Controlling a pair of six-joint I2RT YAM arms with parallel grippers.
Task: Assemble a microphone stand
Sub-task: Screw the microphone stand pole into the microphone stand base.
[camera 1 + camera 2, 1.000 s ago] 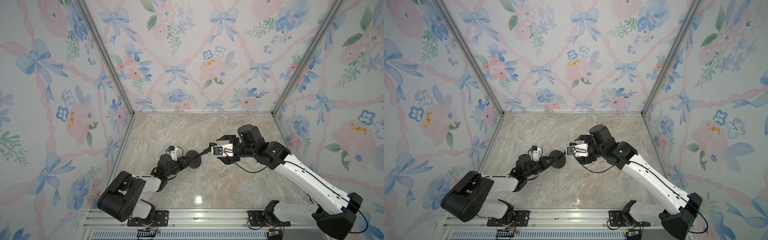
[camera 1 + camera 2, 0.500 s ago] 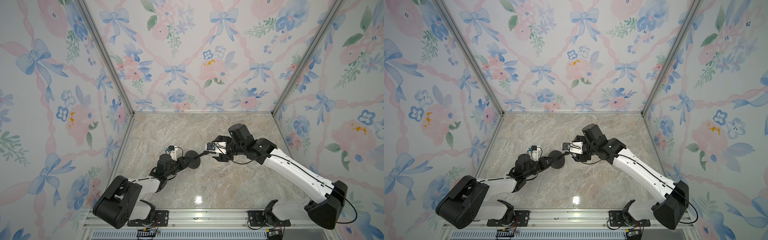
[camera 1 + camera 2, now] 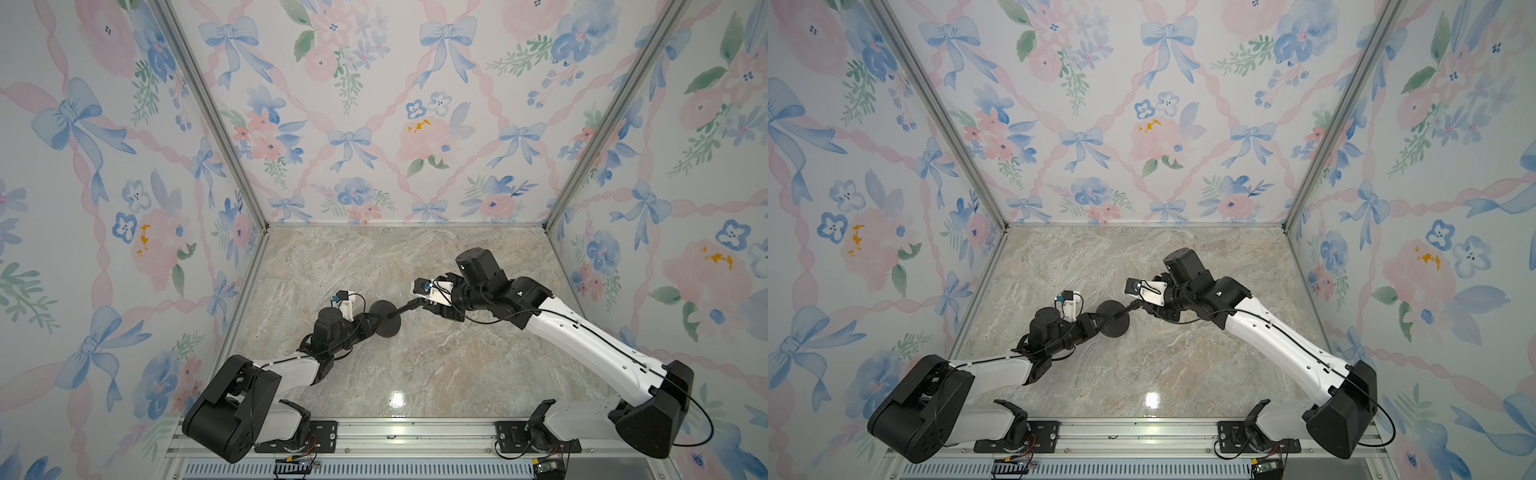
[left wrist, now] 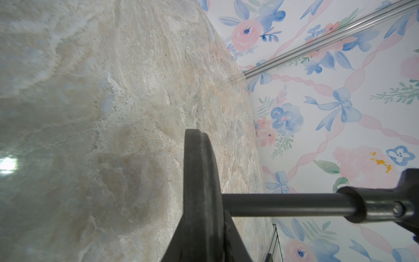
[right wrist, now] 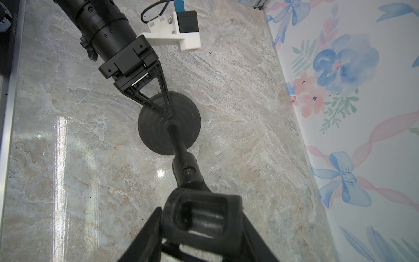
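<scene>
The microphone stand point(image 3: 392, 318) is found just left of centre in both top views, carried btwn the two arms over the marble table point(image 3: 415, 374). The disc base point(image 5: 154, 133) is gripped at its rim by the left gripper point(image 5: 168, 116). Its fingers point(image 4: 235, 245) are clamped tight on either face of the disc, which is seen edge-on at lower centre of the left wrist view. The disc is held tilted, domed face turned toward the right arm; whether its lower rim touches the table can't be told. The rod point(image 5: 178, 143) is met at the disc's centre & runs straight out, approx. perpendicular to the face; how deep it is seated can't be judged. At the rod's far end the clip point(image 5: 199, 196) is enclosed by the right gripper point(image 5: 200, 213), at lower centre of the right wrist view. A finger is placed at each flank of the clip w/ the jaws still closing, so the clip isn't pinched yet. In the top views the right gripper is placed right of centre, w/ the rod slanting down-left to the disc. The walls are covered w/ floral wallpaper point(image 3: 374, 124).
</scene>
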